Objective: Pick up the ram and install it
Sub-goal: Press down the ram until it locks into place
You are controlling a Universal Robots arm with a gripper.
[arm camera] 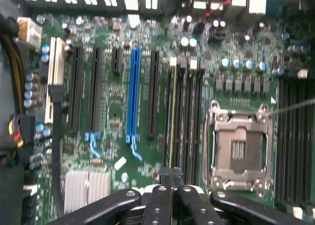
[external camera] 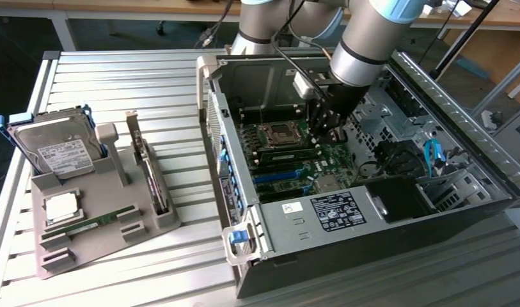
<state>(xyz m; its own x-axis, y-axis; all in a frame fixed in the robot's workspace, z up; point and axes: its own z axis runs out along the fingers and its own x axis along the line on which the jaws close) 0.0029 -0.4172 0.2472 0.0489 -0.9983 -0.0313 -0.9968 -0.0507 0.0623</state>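
The open computer case (external camera: pixel 362 211) holds a green motherboard (arm camera: pixel 147 62) with an empty metal processor socket (arm camera: pixel 238 146). The gripper (external camera: pixel 328 131) hangs inside, fingers pressed narrow on the edge of the ram (arm camera: pixel 172 136), which stands thin in a slot beside the socket. At left in the exterior view, a grey tray (external camera: pixel 98 236) carries a hard drive (external camera: pixel 55 150), a processor chip (external camera: pixel 61 208), a card (external camera: pixel 149 173) and another memory stick (external camera: pixel 93 224).

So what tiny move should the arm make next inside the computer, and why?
Probably a gentle push straight down. The shut fingers sit over one end of the ram, which stands edge-on in a slot beside the empty processor socket. Whether it is fully seated cannot be seen, so pressing that end seems sensible.
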